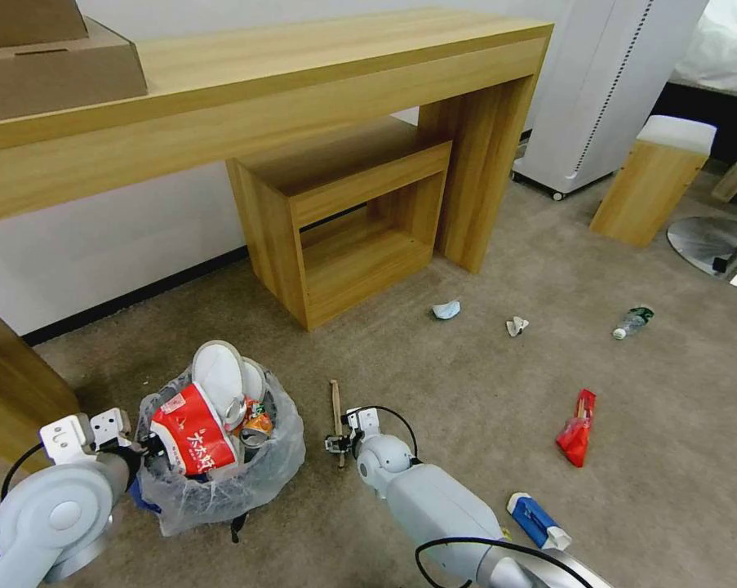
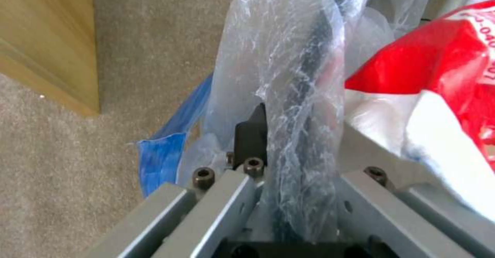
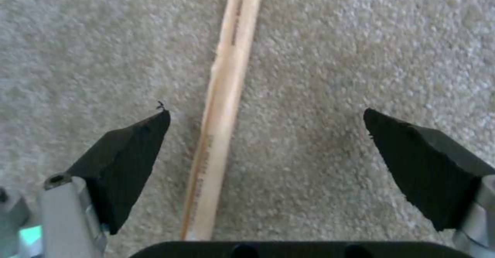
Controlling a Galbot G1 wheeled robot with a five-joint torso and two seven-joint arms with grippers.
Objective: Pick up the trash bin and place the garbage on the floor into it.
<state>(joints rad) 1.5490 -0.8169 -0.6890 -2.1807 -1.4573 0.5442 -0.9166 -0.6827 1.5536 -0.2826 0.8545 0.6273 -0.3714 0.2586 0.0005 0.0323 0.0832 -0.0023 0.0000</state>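
My right gripper (image 3: pixel 265 134) hangs wide open over the wooden stick (image 3: pixel 224 107), which lies on the carpet between my fingertips, nearer one finger (image 3: pixel 129 153).

My left gripper (image 2: pixel 289 165) clamps the trash bin (image 1: pixel 221 482) rim.

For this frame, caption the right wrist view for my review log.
Open right gripper poised over a pale wooden stick lying on beige short-pile carpet.

open carpet (image 3: pixel 361 37) flanks stick (image 3: pixel 227 95) | trash bin (image 1: pixel 221 482) crowds its left
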